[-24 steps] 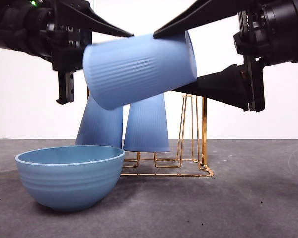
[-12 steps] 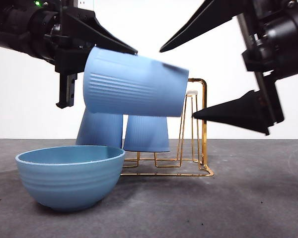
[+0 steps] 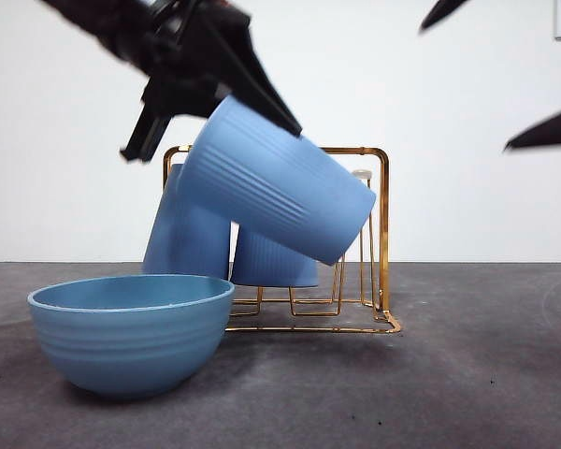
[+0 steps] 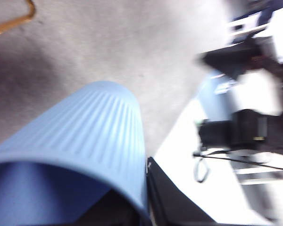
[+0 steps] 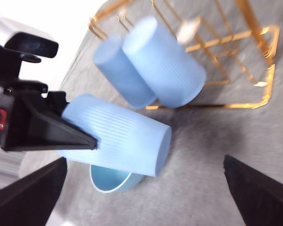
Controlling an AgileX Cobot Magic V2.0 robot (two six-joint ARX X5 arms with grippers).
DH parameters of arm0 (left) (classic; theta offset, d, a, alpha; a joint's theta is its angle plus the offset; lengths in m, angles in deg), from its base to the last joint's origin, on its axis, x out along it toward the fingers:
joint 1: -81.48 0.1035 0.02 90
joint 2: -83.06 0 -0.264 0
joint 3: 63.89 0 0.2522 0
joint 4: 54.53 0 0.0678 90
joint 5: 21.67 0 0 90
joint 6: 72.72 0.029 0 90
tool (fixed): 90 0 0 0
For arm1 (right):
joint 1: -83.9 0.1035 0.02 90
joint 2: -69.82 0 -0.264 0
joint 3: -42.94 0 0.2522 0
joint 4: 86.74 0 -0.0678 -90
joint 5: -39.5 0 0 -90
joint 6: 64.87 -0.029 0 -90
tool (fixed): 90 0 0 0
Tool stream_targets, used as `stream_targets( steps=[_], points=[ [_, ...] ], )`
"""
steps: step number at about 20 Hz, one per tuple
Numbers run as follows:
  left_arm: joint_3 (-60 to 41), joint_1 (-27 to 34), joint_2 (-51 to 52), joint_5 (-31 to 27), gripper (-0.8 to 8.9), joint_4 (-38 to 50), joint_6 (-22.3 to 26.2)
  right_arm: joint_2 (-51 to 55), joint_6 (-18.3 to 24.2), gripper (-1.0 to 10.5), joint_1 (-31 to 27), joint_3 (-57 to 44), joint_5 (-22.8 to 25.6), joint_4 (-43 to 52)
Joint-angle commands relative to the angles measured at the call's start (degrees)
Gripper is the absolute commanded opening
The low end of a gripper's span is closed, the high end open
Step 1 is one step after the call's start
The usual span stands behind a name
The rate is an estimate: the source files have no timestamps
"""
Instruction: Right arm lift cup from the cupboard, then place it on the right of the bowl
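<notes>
The left gripper point(image 3: 215, 140) is shut on a ribbed blue cup point(image 3: 276, 192) and holds it tilted in the air above the bowl point(image 3: 131, 327), in front of the gold cupboard rack point(image 3: 385, 215). The cup's free end points down to the right. In the left wrist view the cup point(image 4: 85, 141) fills the space at that gripper's jaws point(image 4: 127, 212). My right gripper point(image 3: 472, 82) is open and empty at the top right, apart from the cup. In the right wrist view its jaws point(image 5: 145, 159) stand wide apart, with the cup point(image 5: 118, 136) and left gripper point(image 5: 61, 129) ahead.
Two more blue cups point(image 3: 189, 238) point(image 3: 276, 262) stand upside down on the rack, also seen in the right wrist view point(image 5: 120, 70) point(image 5: 165, 61). The rack point(image 5: 269, 61) has bare pegs at its right end. The bowl point(image 5: 108, 181) sits below the held cup.
The right gripper let go of the cup and drew back up and to the right. The left gripper kept the cup and tilted it so its free end dips to the right.
</notes>
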Motion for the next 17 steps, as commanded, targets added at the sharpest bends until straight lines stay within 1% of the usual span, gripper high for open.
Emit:
stream_targets(
  steps=[1, 3, 5, 7, 11, 17],
  points=[
    [5.7, -2.4, -1.9, -4.8, 0.08, -5.3, 3.2, 2.3, 2.7, 5.3, 0.3, 4.2, 2.8, -9.3],
    [9.9, -4.2, -4.3, -9.0, 0.08, -10.5, 5.2, 4.6, 5.0, 5.3, 0.3, 7.6, 5.2, -17.3],
    [13.2, -6.1, -6.6, -13.6, 0.08, -13.9, 6.5, 6.7, 7.0, 5.3, 0.3, 10.6, 7.6, -24.3],
    [16.2, -8.2, -9.5, -17.4, 0.08, -17.4, 7.7, 8.5, 8.0, 5.3, 0.3, 13.4, 9.1, -29.5],
    [22.4, -12.1, -15.9, -25.2, 0.08, -23.1, 9.9, 10.6, 7.9, 5.3, 0.3, 17.9, 9.2, -34.6],
    [33.1, -17.3, -25.5, -35.3, 0.08, -30.8, 12.0, 11.7, 8.3, 5.4, 0.3, 19.6, 9.2, -37.8]
  ],
)
